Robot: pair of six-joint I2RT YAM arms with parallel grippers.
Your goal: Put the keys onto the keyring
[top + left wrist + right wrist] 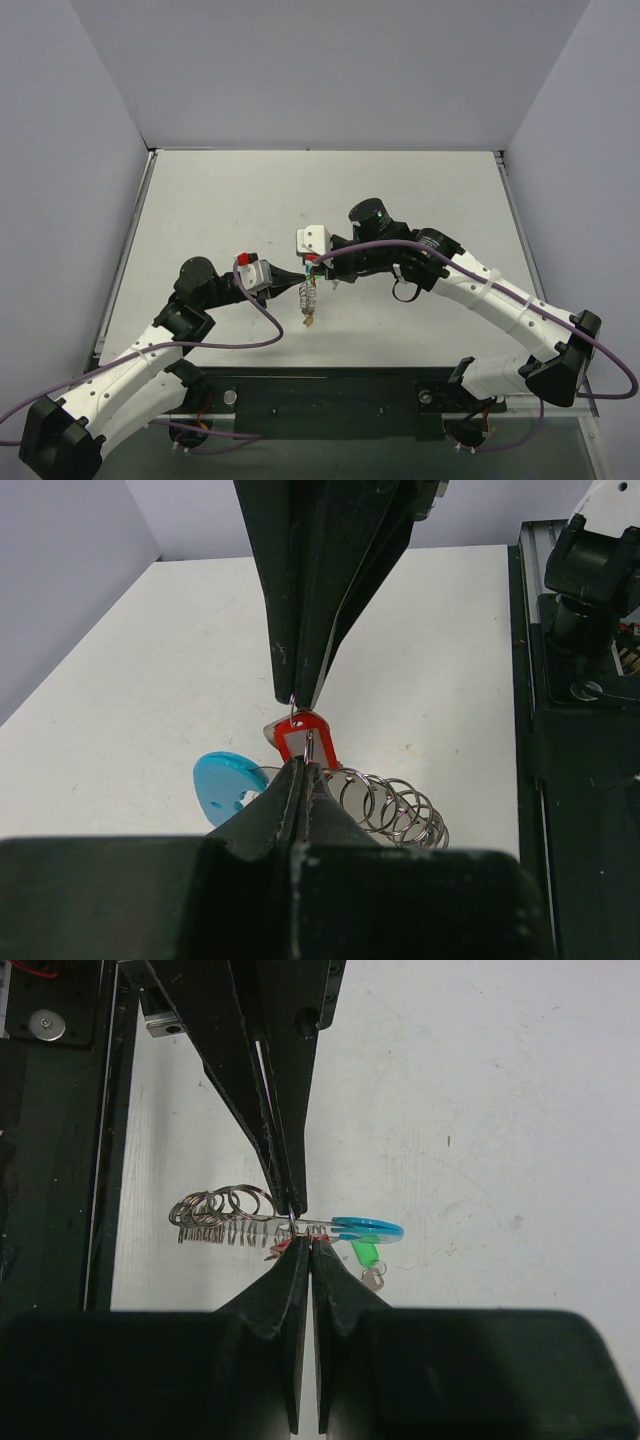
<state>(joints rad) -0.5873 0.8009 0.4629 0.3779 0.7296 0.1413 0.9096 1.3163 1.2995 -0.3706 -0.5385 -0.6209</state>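
L pincer (303, 768) pressed shut on keyring (395, 810), held above bench (150, 660), blue tag (225, 788) alongside; R pincer (297, 695) pinching red-tag key (305, 742) against it, apparently mid-threading; green-tag key (365, 1253) looks already hung, black-tag key not in view, so prob. one done, two left.

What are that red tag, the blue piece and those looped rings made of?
Red tag: looks like plastic, opaque and glossy, with a paler window in the middle. Blue piece: probably plastic too, smooth and evenly coloured. Looped rings: apparently metal, thin silvery wire with bright reflections.
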